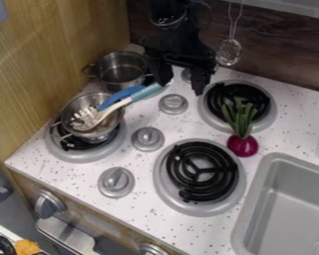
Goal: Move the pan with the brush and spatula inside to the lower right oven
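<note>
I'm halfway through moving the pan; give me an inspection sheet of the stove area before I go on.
Surface: speckled white stovetop; the lower right burner is the goal.
Job's things: pan on the lower left burner; a dark-blue-handled utensil and a light-blue-handled one lean in it, handles over its rim toward the gripper.
Clutter: metal pot behind the pan; purple bulb, its green leaves over the upper right burner.
Gripper: open, above the rear of the stovetop, beside the light-blue handle's end.
Cables: nothing seen.
Surroundings: wooden side wall, hanging strainer, sink.
</note>
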`<state>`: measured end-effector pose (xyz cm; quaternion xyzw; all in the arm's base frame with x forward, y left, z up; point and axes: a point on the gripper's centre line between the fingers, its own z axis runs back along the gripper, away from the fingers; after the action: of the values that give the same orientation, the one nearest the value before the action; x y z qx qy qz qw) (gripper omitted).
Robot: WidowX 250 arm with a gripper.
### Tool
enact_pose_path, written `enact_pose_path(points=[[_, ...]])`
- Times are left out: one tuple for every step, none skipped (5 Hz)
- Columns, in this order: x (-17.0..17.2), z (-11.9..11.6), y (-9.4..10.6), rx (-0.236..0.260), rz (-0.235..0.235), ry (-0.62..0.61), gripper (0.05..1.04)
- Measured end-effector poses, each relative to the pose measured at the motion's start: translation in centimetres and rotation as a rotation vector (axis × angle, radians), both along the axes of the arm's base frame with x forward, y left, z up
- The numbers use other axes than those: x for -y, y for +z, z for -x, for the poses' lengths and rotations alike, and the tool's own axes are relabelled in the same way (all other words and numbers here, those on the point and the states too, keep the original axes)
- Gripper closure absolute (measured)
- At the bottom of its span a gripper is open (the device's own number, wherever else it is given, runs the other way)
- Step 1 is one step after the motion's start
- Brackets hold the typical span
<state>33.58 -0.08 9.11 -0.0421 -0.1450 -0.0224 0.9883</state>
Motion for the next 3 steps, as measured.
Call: enact_pose_path(points=[[0.0, 0.2, -0.8, -0.028, 0.002, 0.001, 0.083], [-1.1, 1.1, -1.6, -0.064, -0.011, 0.022, 0.083], [-2.3, 2.2, -2.8, -0.092, -0.048, 0.041, 0.083]])
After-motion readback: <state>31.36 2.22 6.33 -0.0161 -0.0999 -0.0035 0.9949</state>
